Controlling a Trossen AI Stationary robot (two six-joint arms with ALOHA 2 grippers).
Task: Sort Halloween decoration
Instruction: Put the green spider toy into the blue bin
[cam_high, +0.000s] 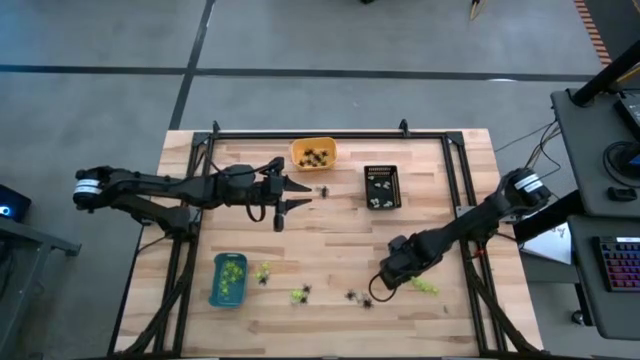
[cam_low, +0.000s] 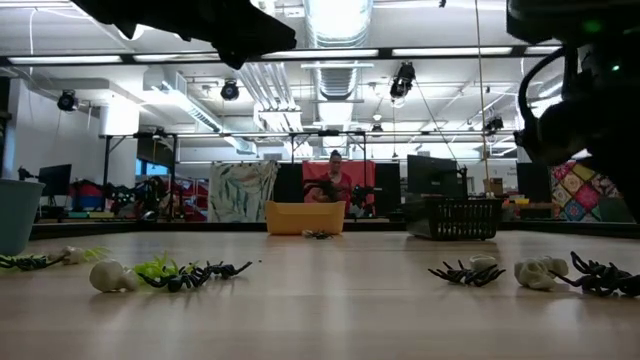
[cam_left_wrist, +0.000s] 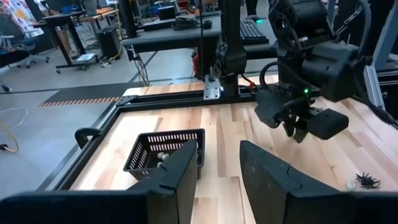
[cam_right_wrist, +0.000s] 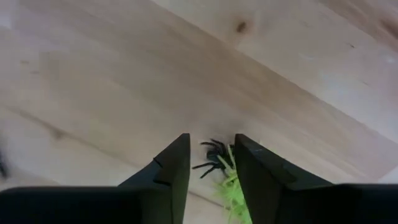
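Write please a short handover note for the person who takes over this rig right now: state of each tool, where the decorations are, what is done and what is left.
Right tool: low over the near right of the table, fingers open around a black spider lying beside a lime-green piece; nothing lifted.
Left tool: waits above the table's far middle, fingers apart, empty.
Done: black pieces in the orange tray, whitish ones in the black tray, green ones in the blue tray.
Left: loose trinkets along the near edge, one green piece beside the blue tray, and one spider near the orange tray.
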